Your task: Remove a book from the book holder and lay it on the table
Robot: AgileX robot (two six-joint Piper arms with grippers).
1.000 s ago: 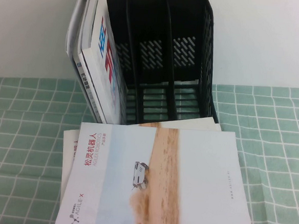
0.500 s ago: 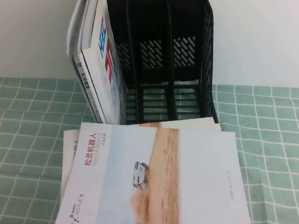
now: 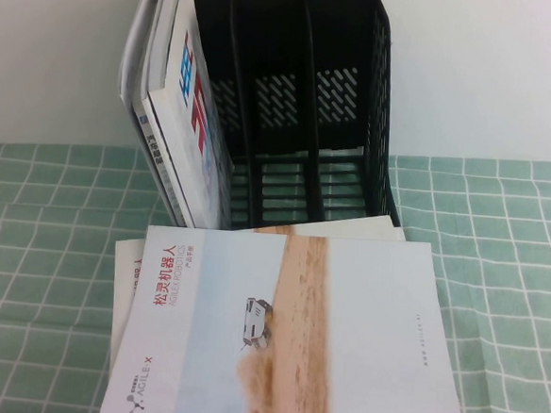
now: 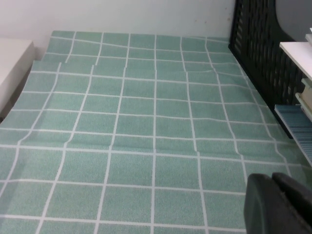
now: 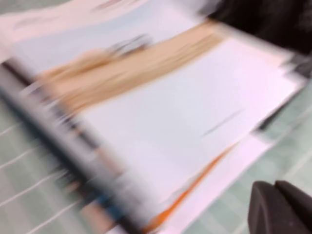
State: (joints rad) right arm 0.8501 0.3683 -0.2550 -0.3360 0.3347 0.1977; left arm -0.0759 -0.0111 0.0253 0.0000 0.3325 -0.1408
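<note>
Book (image 3: 290, 335), the pale blue-white one with the sandy stripe and small vehicle, is lying flat and face up at the near edge of the table (image 3: 505, 308), resting on other flat booklets whose edges are showing at its left and far sides, so the laying-down step is looking finished and what is in hand seems to be the release and retreat. The right gripper (image 5: 280, 207) is showing only as a dark tip in its wrist view, well up and off to the side of the book's cover and blurred pages; its pincer is pressed together and pinching nothing that can be seen. The left gripper (image 4: 280, 204) is sitting low over bare green cloth, to one side of the book holder; its fingers are closed together. Neither arm is appearing in the high view. Farther back, the book holder (image 3: 302, 104) is standing upright against the wall, its leftmost slot holding a white magazine (image 3: 193, 106) and other papers, the other slots looking empty. The next move probably calls for drawing the right arm farther away from the book.
</note>
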